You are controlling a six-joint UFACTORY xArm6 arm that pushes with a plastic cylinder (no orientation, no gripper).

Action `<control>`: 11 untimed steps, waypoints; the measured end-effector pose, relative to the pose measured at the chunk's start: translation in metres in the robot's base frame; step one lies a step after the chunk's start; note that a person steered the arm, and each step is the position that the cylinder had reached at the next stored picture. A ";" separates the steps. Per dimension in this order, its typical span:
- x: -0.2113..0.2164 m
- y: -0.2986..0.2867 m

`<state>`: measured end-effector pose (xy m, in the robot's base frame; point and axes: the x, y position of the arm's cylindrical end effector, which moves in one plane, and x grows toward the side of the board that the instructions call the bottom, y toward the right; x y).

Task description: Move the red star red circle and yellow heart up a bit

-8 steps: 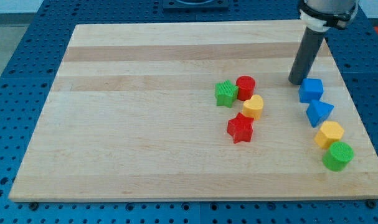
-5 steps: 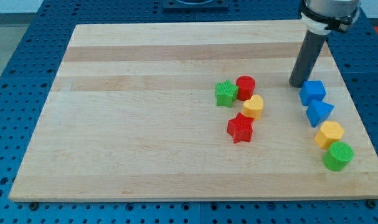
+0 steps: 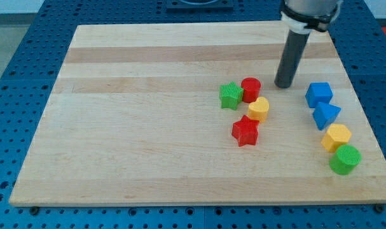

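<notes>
Here we are over the pale wooden board [image 3: 148, 127], and our straight dark rod comes down to my tip [image 3: 283, 85], which rests on bare wood and touches no block; there is nothing to open or close here, and it carries nothing. The trio we want sits to the left of my tip and a little nearer: the ribbed red circle block [image 3: 250, 89] is closest, near the tip on its left, the ribbed yellow heart block [image 3: 259, 109] is just below it and looks to be touching it, and the ribbed red star block [image 3: 245, 131] lies nearer still, just beside the heart. So the cluster runs as a short column from far to near, leaning slightly left at the star, and that long axis lines up with the push we need. The catch, we judge, is that my tip stands on the far side of the group, so it must swing round to the near side of the star first. The heart's point seems to aim near-left, though that is hard to read. The green star block [image 3: 230, 95] hugs the circle's left; the blue cube block [image 3: 319, 94] stands well right.
</notes>
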<state>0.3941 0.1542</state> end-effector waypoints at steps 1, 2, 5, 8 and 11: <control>0.016 -0.001; 0.040 -0.003; 0.132 -0.023; 0.162 -0.090; 0.117 -0.079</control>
<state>0.5115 0.0754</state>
